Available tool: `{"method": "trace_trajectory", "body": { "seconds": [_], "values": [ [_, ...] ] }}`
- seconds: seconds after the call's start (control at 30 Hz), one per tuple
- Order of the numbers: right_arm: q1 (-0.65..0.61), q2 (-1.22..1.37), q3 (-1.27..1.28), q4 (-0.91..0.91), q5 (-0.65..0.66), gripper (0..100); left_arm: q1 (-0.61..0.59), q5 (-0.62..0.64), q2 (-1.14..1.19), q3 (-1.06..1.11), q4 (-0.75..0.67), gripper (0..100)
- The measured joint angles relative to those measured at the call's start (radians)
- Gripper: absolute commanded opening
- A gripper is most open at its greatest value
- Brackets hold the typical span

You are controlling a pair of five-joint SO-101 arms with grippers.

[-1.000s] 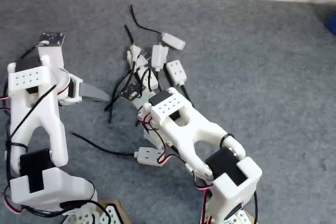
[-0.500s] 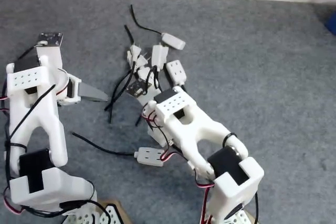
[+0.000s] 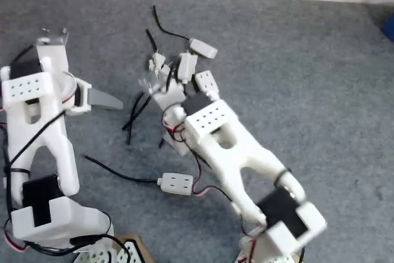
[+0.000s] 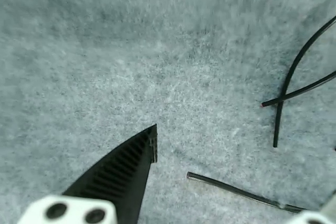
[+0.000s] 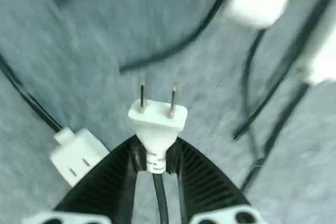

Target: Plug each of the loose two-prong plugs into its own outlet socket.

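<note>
**A:** What could go wrong from here?

**B:** The right gripper (image 5: pixel 156 148) is clamped on a plug (image 5: pixel 157 121), gripping it low on its body, near where the cord leaves. If the prongs meet a socket off-line, I'd expect the plug to tilt in that grip. It could also shove the loose socket across the carpet (image 3: pixel 308 60), since nothing pins it down.

**A:** Anything else?

**B:** Black cords (image 5: pixel 262 103) cross the right side of the right wrist view. One could snag and drag the pile (image 3: pixel 184 69) in the upper middle of the high view.

**A:** Where does the plug sit relative to the gripper?

**B:** It is between the two black fingers, with the prongs pointing straight away from them. A white block (image 5: pixel 79 156) lies just beside it, at lower left. One socket (image 3: pixel 175 183) lies alone at lower centre of the high view, apart from the pile.

**A:** And the left gripper (image 3: pixel 101 98)?

**B:** It is over bare carpet at the left of the high view. It's spread wide open.
</note>
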Motion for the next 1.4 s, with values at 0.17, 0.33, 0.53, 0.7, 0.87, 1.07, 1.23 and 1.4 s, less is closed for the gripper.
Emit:
{"method": "trace_trajectory", "body": {
  "seconds": [0.17, 0.33, 0.53, 0.7, 0.87, 1.07, 1.23, 1.4],
  "values": [
    [-0.012, -0.087, -0.083, -0.005, 0.000, 0.8, 0.023, -0.020, 0.000, -0.121, 0.095, 51],
    [-0.038, -0.121, 0.086, -0.238, -0.028, 0.8, 0.095, -0.055, 0.000, -0.183, 0.152, 55],
    [-0.032, -0.308, 0.486, -0.683, -0.032, 0.8, 0.104, -0.118, 0.000, -0.206, 0.158, 64],
    [0.008, -0.448, 0.621, -0.850, -0.035, 0.8, 0.166, -0.126, 0.000, -0.206, 0.178, 64],
    [0.008, -0.485, 0.671, -0.898, -0.035, 0.8, 0.238, -0.121, 0.000, -0.206, 0.193, 64],
    [-0.012, -0.489, 0.671, -0.865, -0.035, 0.8, 0.270, -0.104, 0.009, -0.207, 0.193, 64],
    [-0.078, -0.506, 0.663, -0.773, -0.057, 0.8, 0.267, -0.101, 0.009, -0.207, 0.193, 64],
    [-0.091, -0.508, 0.597, -0.641, -0.077, 0.8, 0.265, -0.101, 0.060, -0.187, 0.161, 64]
  ]
}}
